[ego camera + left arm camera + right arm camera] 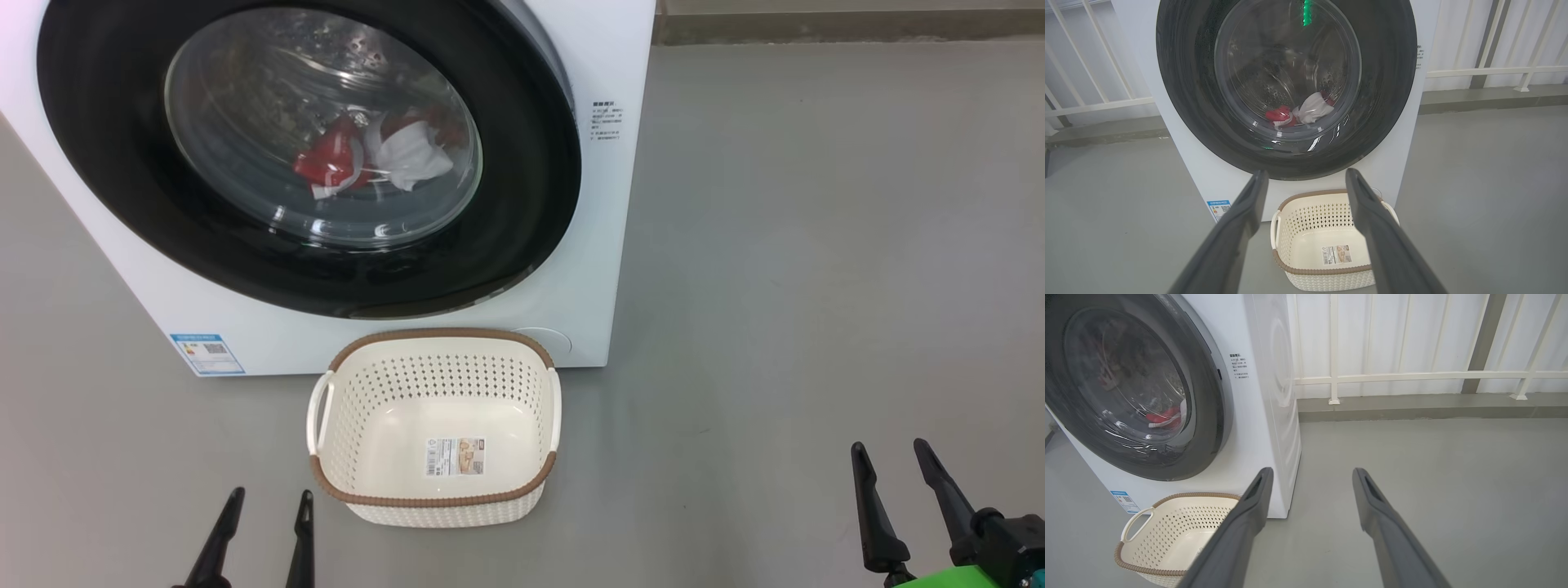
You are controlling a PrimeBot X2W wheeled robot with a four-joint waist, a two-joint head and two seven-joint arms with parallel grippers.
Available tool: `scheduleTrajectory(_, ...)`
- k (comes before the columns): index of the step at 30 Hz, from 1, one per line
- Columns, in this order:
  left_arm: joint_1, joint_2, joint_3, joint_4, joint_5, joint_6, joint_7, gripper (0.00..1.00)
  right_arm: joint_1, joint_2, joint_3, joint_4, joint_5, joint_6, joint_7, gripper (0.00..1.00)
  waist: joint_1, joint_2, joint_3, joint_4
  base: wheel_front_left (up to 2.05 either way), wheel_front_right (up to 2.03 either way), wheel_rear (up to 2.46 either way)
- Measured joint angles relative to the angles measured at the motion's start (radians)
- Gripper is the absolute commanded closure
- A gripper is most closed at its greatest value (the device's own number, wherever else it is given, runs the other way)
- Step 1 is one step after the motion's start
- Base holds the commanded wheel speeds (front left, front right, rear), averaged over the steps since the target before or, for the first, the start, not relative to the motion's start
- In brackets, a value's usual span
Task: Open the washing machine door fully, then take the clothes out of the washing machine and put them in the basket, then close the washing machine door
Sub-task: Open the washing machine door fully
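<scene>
Finds the shut washing machine door (106, 122) upper left, well apart from the spread, empty left gripper (273, 492) beneath it and the equally spread right gripper (888, 445) lower right, past its rim.

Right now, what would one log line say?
door: shut | clothes: inside | basket: empty | left gripper: open, empty | right gripper: open, empty

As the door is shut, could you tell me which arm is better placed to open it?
Probably right: the left gripper, open, faces the door squarely, while the right gripper is nearer the door's opening edge, on its right side.
</scene>
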Motion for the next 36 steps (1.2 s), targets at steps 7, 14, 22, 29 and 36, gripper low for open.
scheduleTrajectory(7, 0.0, -0.007, 0.014, 0.005, 0.0, -0.018, 0.0, 0.0, 0.012, 0.001, -0.002, -0.005, 0.015, 0.0, 0.0, 0.0, 0.0, 0.0, 0.006, 0.0, 0.0, 0.0, 0.0)
scheduleTrajectory(14, 0.0, -0.014, 0.026, 0.004, 0.002, -0.027, 0.0, 0.0, 0.013, 0.001, 0.024, -0.016, 0.033, 0.0, -0.002, 1.0, 0.0, 0.0, 0.014, 0.0, 0.0, 0.0, 0.0)
scheduleTrajectory(22, -0.01, -0.024, 0.019, 0.002, 0.002, -0.037, 0.0, 0.0, -0.131, -0.001, 0.091, -0.017, 0.159, 0.0, -0.004, 1.0, 0.0, 0.0, 0.045, -0.001, 0.0, 0.0, 0.0)
scheduleTrajectory(29, -0.066, -0.028, 0.007, 0.001, 0.002, -0.053, 0.0, 0.0, -0.346, -0.005, 0.138, 0.011, 0.217, 0.0, -0.007, 1.0, 0.0, 0.0, 0.095, 0.014, 0.0, 0.0, 0.0)
scheduleTrajectory(36, -0.117, -0.028, -0.005, 0.002, 0.002, -0.071, 0.0, 0.0, -0.554, -0.017, 0.16, 0.049, 0.219, 0.0, -0.007, 1.0, 0.0, 0.0, 0.156, 0.042, 0.0, 0.0, 0.0)
